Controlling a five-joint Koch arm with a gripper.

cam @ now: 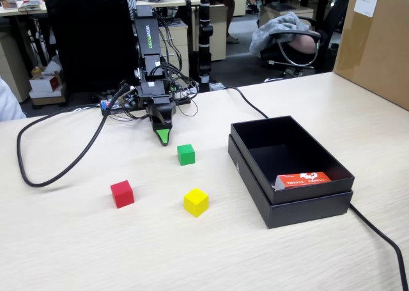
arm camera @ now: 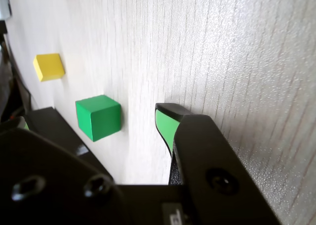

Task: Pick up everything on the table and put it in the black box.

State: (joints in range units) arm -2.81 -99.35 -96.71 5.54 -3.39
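A green cube (cam: 186, 154), a red cube (cam: 122, 194) and a yellow cube (cam: 196, 202) sit apart on the pale wood-grain table (cam: 77, 252). The black box (cam: 251, 165) stands to their right in the fixed view. My gripper (cam: 164, 136) points down at the table, just behind and left of the green cube, touching no cube. In the wrist view my gripper (arm camera: 101, 114) is open and empty. The green-padded finger (arm camera: 165, 126) is on the right and the green cube (arm camera: 98, 117) lies on the table beyond the gap. The yellow cube (arm camera: 49, 67) is farther off.
A flat orange-red packet (cam: 303, 179) lies inside the black box. A black cable (cam: 51, 169) loops on the table at the left, another (cam: 377, 230) runs past the box at the right. A brown carton (cam: 377, 41) stands at the back right.
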